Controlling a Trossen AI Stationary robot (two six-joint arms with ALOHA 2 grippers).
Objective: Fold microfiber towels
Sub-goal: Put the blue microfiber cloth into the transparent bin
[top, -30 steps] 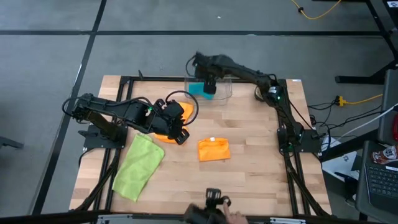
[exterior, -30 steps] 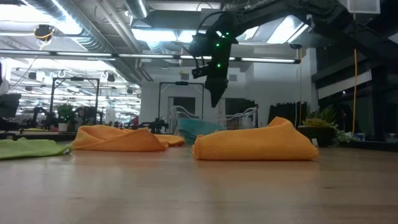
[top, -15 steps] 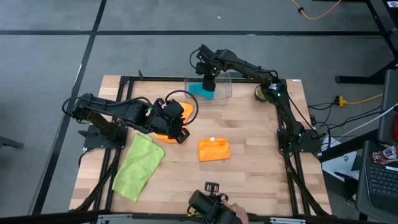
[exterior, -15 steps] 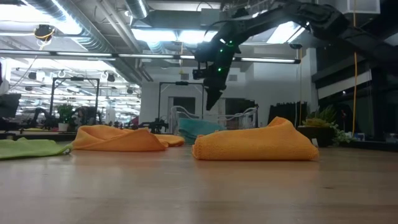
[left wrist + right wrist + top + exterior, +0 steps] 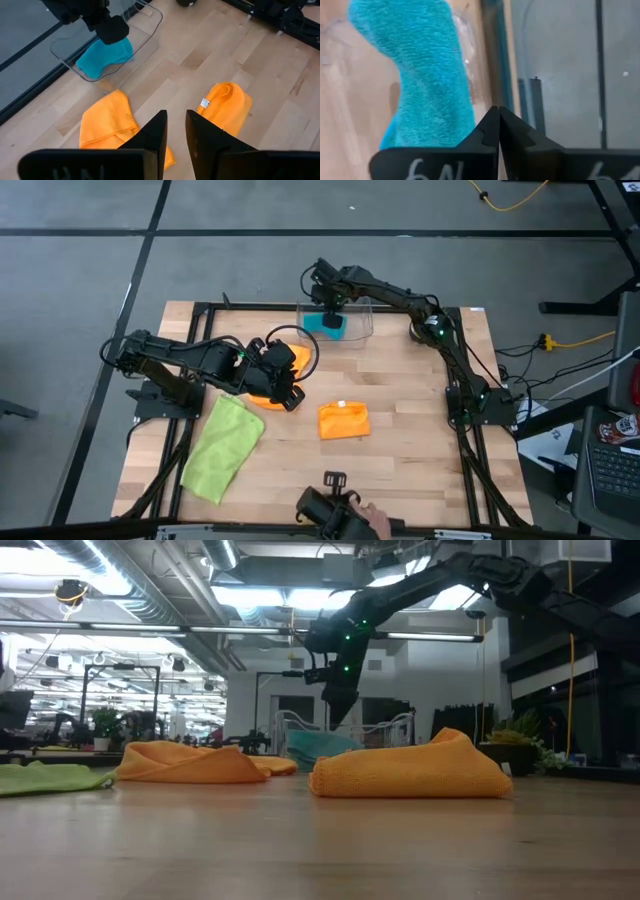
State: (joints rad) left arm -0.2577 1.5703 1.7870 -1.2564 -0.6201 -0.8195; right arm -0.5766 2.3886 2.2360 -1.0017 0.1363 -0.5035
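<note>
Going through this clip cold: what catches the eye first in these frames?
The right tool hangs shut above the clear plastic bin at the table's far edge, where the teal towel lies. A folded orange towel sits mid-table, with a lime green towel spread near the left edge. The left tool hovers over a second, rumpled orange towel.
</note>
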